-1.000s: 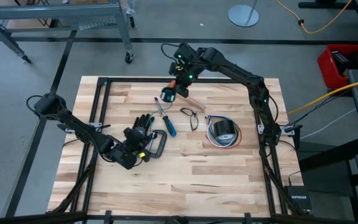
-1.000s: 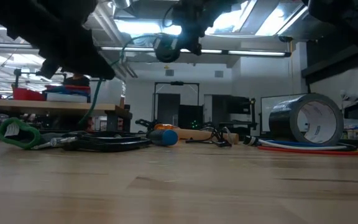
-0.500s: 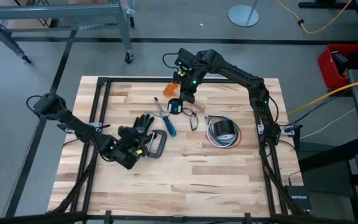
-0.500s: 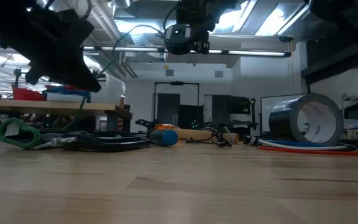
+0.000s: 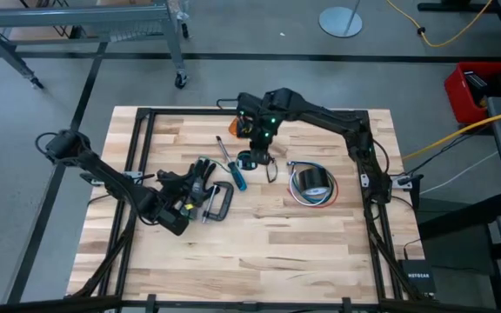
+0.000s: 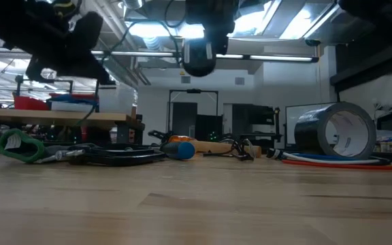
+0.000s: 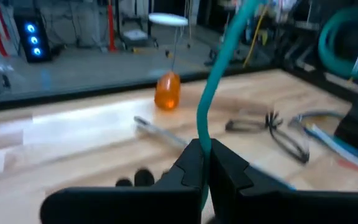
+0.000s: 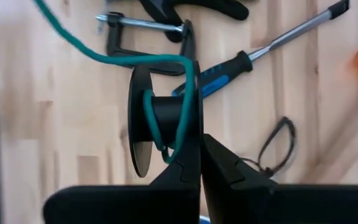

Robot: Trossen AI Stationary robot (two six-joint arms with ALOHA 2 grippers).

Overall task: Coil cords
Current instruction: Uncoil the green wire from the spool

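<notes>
A teal-green cord point(image 7: 216, 74) runs from my left gripper point(image 7: 205, 149) to a black spool point(image 8: 166, 121), with a few turns around the spool's hub. My left gripper point(image 5: 183, 202), shut on the cord, hovers over the table's left middle. My right gripper point(image 5: 252, 149) holds the spool point(image 6: 199, 58) high above the table's middle. A pair of black eyeglasses lies flat on the table to the spool's right. Red, white and blue wires point(image 5: 313, 200) lie coiled around a tape roll point(image 5: 313, 181). My left gripper pinches the teal cord point(image 7: 202, 138) between its two fingertips, which lie nearly level. The cord rises from them slanting up, clear of the table. My right gripper grips the rim of one spool flange point(image 8: 193, 134) between its fingers, from above and slanting down. The spool hangs clear of the table, its axle level.
A blue-handled screwdriver point(image 5: 231, 167), a black C-clamp point(image 5: 220, 200) and a black glove point(image 5: 200, 172) lie between the two grippers. An orange-headed tool point(image 5: 243, 113) lies toward the far edge. A green loop point(image 6: 19, 146) rests on the table at the left of the low view.
My right gripper has carried the spool from near the far edge toward the table's middle, sinking a little and tipping steeper. My left gripper has turned at the wrist and tipped up toward level, staying shut on the cord.
</notes>
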